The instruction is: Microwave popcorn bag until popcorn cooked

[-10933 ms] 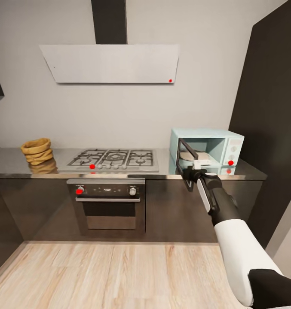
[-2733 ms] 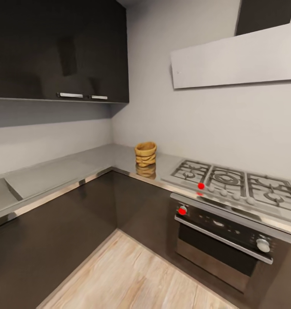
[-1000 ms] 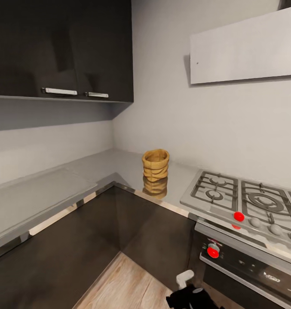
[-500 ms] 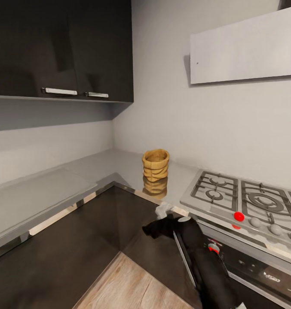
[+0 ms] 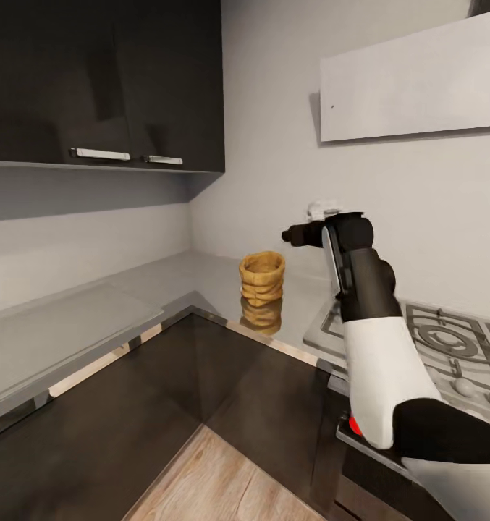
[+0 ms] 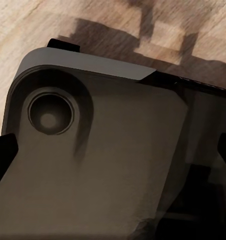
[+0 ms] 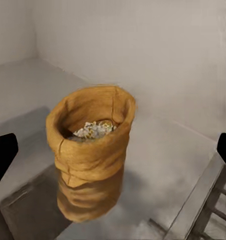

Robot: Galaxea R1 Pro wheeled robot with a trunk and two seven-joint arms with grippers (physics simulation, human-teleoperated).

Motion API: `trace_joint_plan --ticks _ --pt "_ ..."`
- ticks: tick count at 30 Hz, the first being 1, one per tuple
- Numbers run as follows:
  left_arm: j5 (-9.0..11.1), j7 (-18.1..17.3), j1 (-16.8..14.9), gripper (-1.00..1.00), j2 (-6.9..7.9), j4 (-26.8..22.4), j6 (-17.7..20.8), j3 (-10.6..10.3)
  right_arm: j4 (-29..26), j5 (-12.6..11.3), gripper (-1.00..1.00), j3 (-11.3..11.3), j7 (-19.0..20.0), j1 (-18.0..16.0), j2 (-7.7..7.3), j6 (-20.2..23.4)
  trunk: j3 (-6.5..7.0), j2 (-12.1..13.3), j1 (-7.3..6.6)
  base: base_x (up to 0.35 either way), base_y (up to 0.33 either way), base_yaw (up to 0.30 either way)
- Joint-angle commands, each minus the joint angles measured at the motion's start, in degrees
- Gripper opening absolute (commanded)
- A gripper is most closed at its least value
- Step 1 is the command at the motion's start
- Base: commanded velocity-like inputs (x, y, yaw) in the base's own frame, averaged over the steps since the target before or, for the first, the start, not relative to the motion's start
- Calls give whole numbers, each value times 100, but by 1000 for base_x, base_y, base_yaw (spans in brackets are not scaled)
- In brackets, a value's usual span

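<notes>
— Standing upright on the countertop (image 5: 201, 278), is that the popcorn bag (image 5: 262, 278)?

— Yes. It sits in the corner of the kitchen where the two runs of glossy grey steel meet, near the back wall, with its own reflection showing in the surface just in front of it. The gas hob (image 5: 447, 340) lies to its right, close but not touching.

— And the right arm?

— The right gripper (image 5: 294, 235) is raised above the counter, higher than the bag's rolled rim and a little to the right of it. It touches nothing. In the right wrist view the two dark fingertips (image 7: 3, 152) sit at opposite edges of the picture with the bag between them in the distance, so the fingers are spread wide and hold nothing.

— Can you see into the bag?

— From the right wrist view, yes: the bag's mouth is open and a small heap of pale popcorn (image 7: 94, 129) lies inside. The hob's edge (image 7: 203, 200) shows beside it.

— The left one?

— The left wrist view looks down on a grey part of the robot's own body (image 6: 92, 160) over wooden floor (image 6: 22, 25). Dark tips show at the two sides of that picture, far apart, so that gripper is spread too, and empty.

— Anything else around?

— Dark wall cabinets (image 5: 100, 79) hang above the left run, and the flat white hood (image 5: 411, 83) hangs over the hob.
</notes>
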Motion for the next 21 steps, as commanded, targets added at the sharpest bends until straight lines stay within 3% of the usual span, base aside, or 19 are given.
trace_joint_plan --ticks 1,4,6,8,10,21 --pt "26 -21 1 100 -1 -7 6 24 330 46 100 -247 -63 -349 2 23 -6 -3 0 0 0 0" --pt "25 -21 1 100 -1 -7 6 24 1379 44 100 -766 -165 -1273 2 23 -6 -3 0 0 0 0" --pt "24 -21 1 100 -1 -7 6 24 2452 43 100 -880 -182 -2053 2 23 -6 -3 0 0 0 0" --pt "24 -21 1 100 -1 -7 6 24 3190 43 100 -950 -190 -2638 2 23 -6 -3 0 0 0 0" --pt "26 -21 1 100 1 -7 6 26 3441 46 100 -1084 -194 -2935 2 23 -6 -3 0 0 0 0" --pt "33 -21 1 100 -1 -7 9 25 3647 35 100 -1158 -171 -3032 2 23 -6 -3 0 0 0 0"
